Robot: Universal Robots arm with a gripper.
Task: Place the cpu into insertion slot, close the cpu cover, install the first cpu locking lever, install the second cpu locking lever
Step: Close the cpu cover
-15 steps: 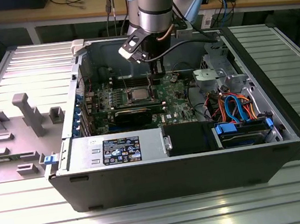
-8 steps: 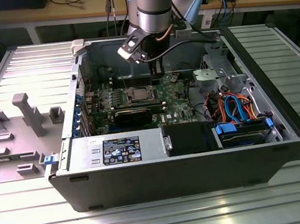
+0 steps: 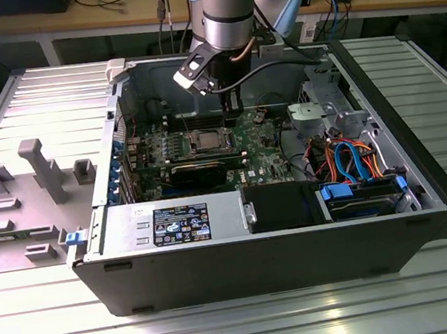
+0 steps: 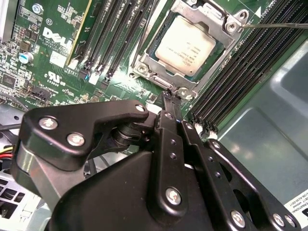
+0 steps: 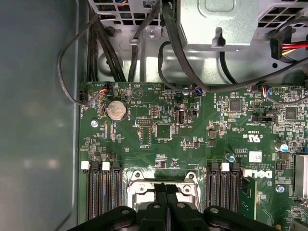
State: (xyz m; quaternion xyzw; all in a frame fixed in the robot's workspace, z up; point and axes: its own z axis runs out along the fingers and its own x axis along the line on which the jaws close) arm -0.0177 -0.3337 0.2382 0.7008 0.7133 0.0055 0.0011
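Cpu [image 4: 185, 45] lies in the insertion slot [image 4: 143, 66] under the cpu cover [image 4: 195, 8]. Pincer [image 4: 171, 98], tips pressed together and empty, hovers at its edge. A slip might scrape the motherboard [image 4: 57, 72].

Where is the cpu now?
In the second wrist view the cpu lies in the insertion slot, between the memory slots, just ahead of the gripper.

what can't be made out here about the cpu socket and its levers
First wrist view: the hand hides most of the insertion slot.
Second wrist view: the locking lever is cut off by the picture edge; its latching is unclear.
Exterior view: the cpu is too small to tell how it sits.
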